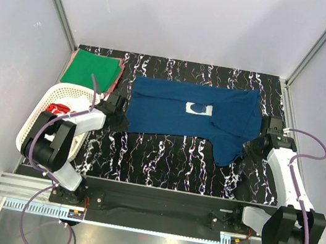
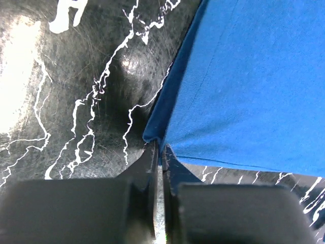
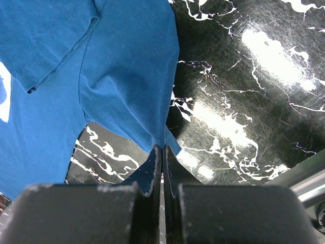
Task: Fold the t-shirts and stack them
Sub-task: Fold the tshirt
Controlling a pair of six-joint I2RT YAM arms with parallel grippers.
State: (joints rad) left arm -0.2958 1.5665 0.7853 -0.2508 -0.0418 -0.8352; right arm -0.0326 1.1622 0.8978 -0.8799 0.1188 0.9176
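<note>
Left gripper and right gripper each clamp a bare near corner of the navy t-shirt, which could slip out.

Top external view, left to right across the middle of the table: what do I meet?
The white basket → left gripper → blue t-shirt → right gripper.
</note>
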